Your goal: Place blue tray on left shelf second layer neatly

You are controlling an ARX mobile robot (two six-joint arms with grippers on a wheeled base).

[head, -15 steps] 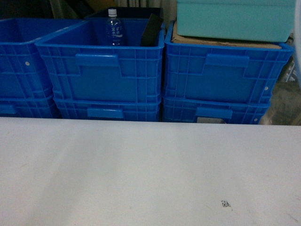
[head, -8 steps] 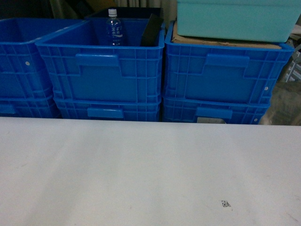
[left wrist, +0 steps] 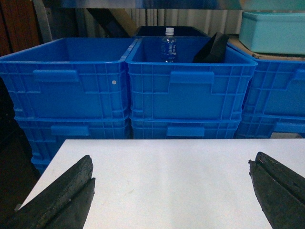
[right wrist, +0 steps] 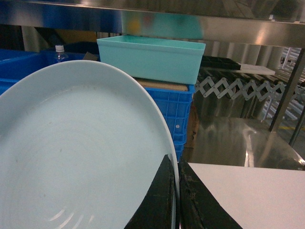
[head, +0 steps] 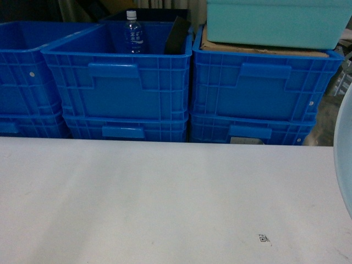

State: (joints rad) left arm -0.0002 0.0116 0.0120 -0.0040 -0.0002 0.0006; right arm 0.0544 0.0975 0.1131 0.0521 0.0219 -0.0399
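Note:
The blue tray (right wrist: 81, 152) is a pale sky-blue oval dish that fills the left of the right wrist view, held up on edge. My right gripper (right wrist: 175, 160) is shut on its rim, one black finger on each side. In the head view only a curved sliver of the tray (head: 344, 159) shows at the right edge, above the white table (head: 165, 198). My left gripper (left wrist: 171, 160) is open and holds nothing, hovering over the table. A shiny steel shelf rail (right wrist: 200, 26) runs across the top; I cannot tell which tier is the left shelf second layer.
Stacked dark-blue ribbed crates (head: 118, 82) stand behind the table, one holding a water bottle (head: 132, 33) and a black object (head: 177, 36). A teal tub (head: 275, 22) sits on cardboard on the right crate. At the right are a steel surface (right wrist: 228, 143) and an accordion rack (right wrist: 238, 88).
The tray's pale edge, seen high at the head view's right edge a second ago and gone half a second ago, now shows lower and larger there.

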